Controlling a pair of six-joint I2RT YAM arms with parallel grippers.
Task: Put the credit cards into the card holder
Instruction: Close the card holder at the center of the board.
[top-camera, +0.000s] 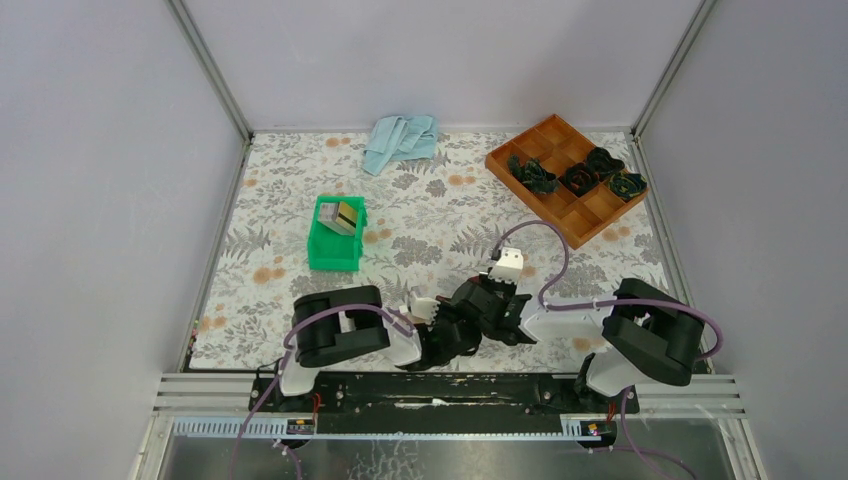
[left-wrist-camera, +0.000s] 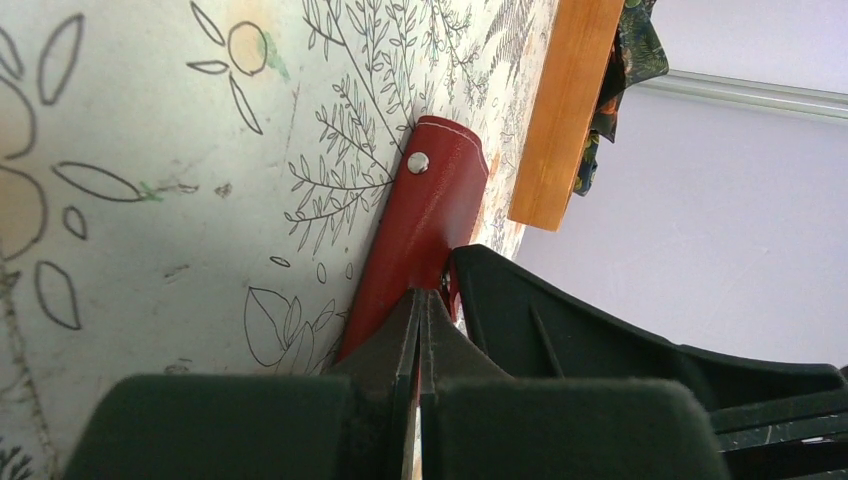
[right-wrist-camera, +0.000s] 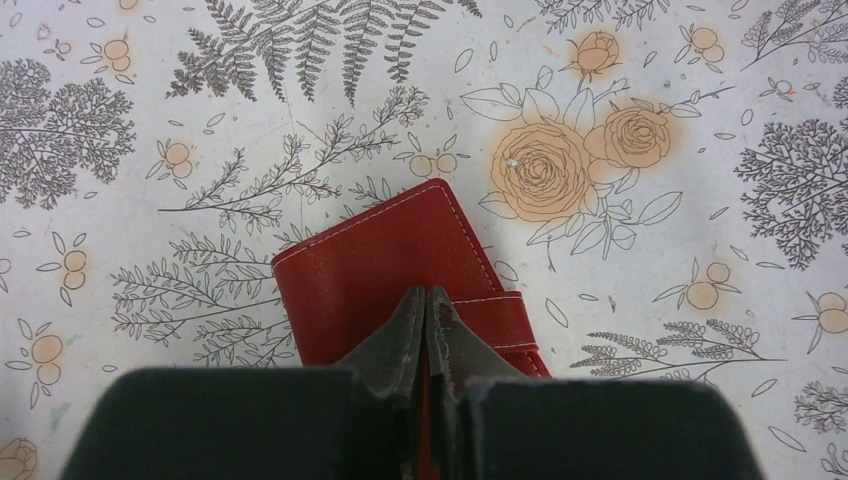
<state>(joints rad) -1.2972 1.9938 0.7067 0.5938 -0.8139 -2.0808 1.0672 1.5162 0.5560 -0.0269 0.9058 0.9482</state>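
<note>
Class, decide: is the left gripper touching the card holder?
Touching. Left wrist view: the left gripper is shut on the card holder, its tips pinching the red flap.

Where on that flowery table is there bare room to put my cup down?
Bare patches: the middle, between the green bin and the orange tray; the left strip beside the bin; the back-left corner beside the blue cloth. Crowded: the near edge, where the left pincer and right pincer pinch the red card holder.
</note>
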